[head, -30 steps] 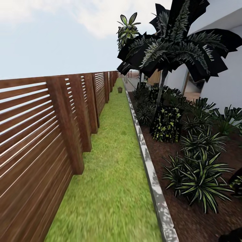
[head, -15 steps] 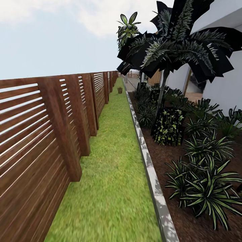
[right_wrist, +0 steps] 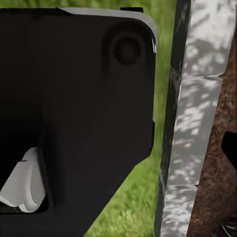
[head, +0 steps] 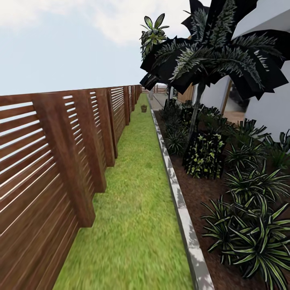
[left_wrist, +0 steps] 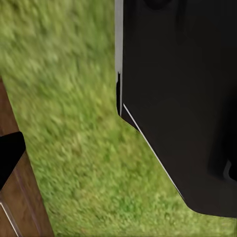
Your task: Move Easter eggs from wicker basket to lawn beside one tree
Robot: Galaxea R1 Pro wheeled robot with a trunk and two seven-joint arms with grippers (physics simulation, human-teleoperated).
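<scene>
The lawn (head: 137,193) runs ahead as a narrow green strip between a fence and a stone kerb. Far down it stands a small brown shape, the wicker basket (head: 143,108), too distant to make out the weave or handle. The Easter eggs cannot be made out at this range. A tall palm-like tree shows its crown (head: 153,34) beyond the basket, with its trunk mostly hidden behind dark fronds. A black fingertip (left_wrist: 7,155) hangs in front of the fence in the left wrist view. Another fingertip (right_wrist: 230,147) hangs over brown mulch in the right wrist view.
A brown slatted fence (head: 52,161) with thick posts lines the left side. The grey kerb (head: 183,217) bounds the right, and past it lies a mulch bed with spiky shrubs (head: 249,233), a short dark-fronded palm (head: 209,56) and a white house wall (head: 270,108).
The whole head view has shifted forward along the grass strip. Fence posts and shrubs sit closer and lower in the picture, and the far basket stays about the same size.
</scene>
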